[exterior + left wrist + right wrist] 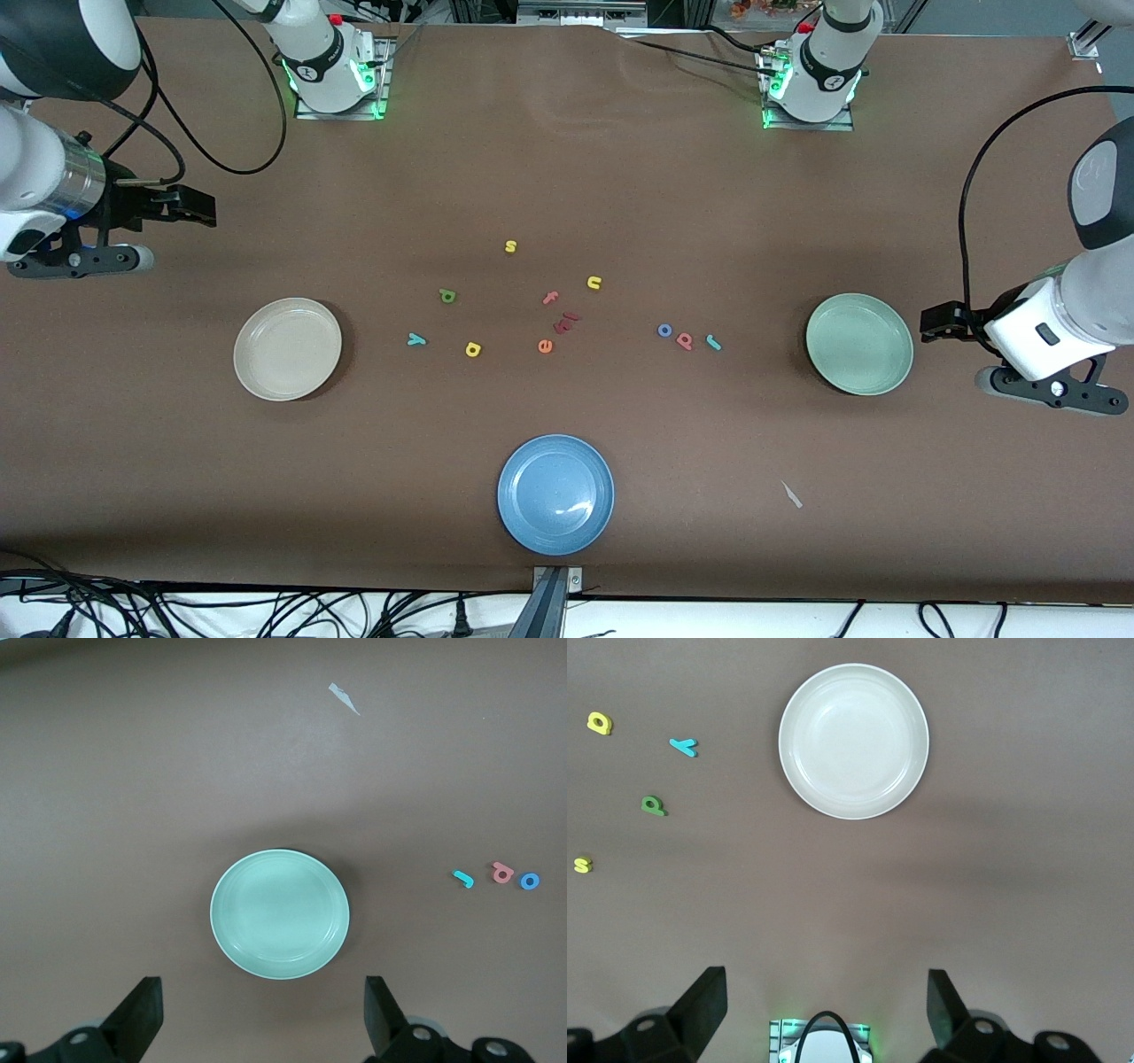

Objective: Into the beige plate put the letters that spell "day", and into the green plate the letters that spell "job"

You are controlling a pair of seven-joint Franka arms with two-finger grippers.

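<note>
The beige plate (287, 348) (853, 741) lies bare toward the right arm's end. Beside it lie the green "d" (447, 295) (652, 805), yellow "a" (473, 349) (600, 723) and teal "y" (416, 338) (683, 746). The green plate (858, 343) (280, 913) lies bare toward the left arm's end, with the blue "o" (664, 330) (530, 881), salmon "b" (684, 339) (502, 873) and teal "j" (713, 342) (462, 878) in a row beside it. My right gripper (208, 209) (827, 1005) hangs open over brown table. My left gripper (930, 323) (263, 1010) hangs open over table beside the green plate.
A blue plate (555, 494) sits near the front edge. Spare letters lie mid-table: yellow "s" (510, 246), yellow "u" (594, 283), pink "f" (550, 298), orange "e" (545, 346), dark red pieces (567, 321). A paper scrap (791, 494) lies nearer the camera than the green plate.
</note>
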